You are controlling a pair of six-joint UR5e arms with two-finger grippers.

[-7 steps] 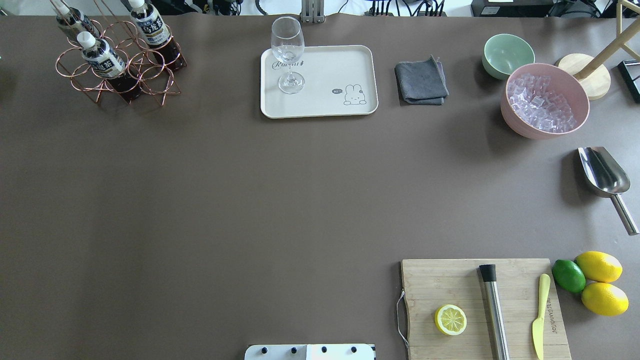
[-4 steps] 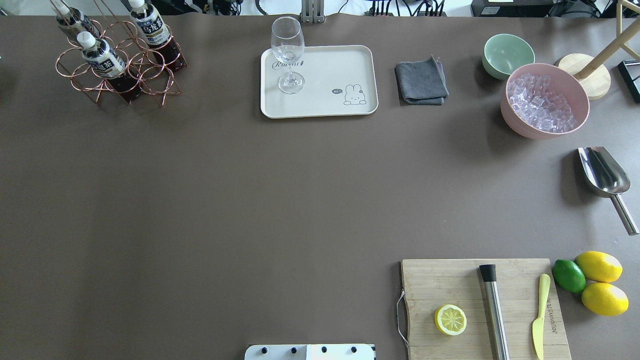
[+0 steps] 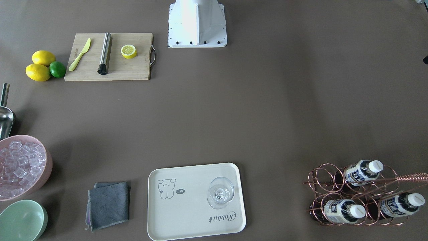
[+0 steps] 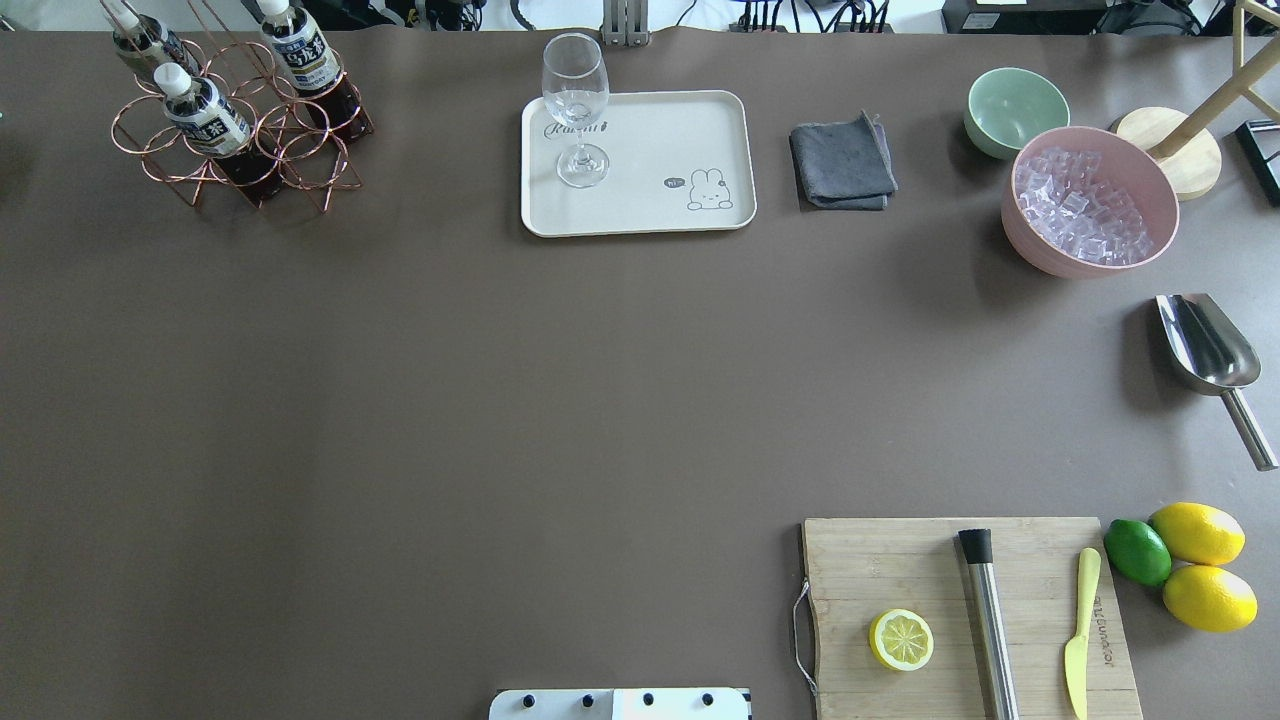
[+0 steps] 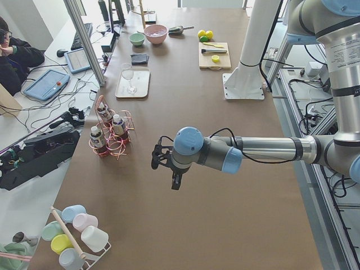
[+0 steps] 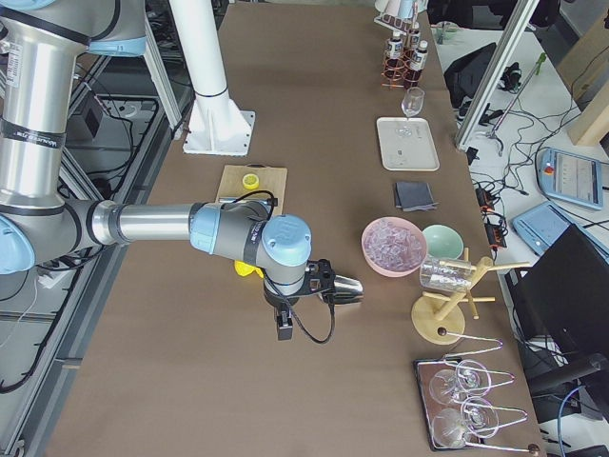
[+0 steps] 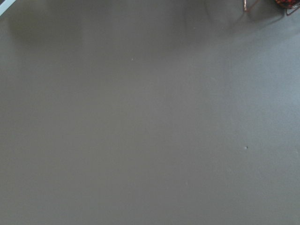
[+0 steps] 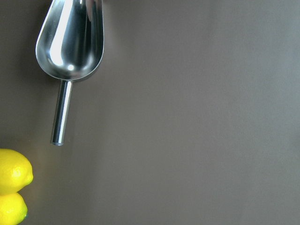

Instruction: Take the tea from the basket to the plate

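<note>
nothing on the tabletop has shifted since the earlier overhead pictures. all three bottles of tea stand upright in the basket at the far left corner, exactly as before: one in the row nearer the robot, two in the far row. the plate lies well apart to the right of the basket and, as before, carries only a glass near its far left corner.

no arm enters the overhead view, then or now. in the left side view the left tool hangs over bare tabletop, near the basket but apart from it. in the right side view the right tool hangs near the scoop and lemons. both tools are wide open.
</note>
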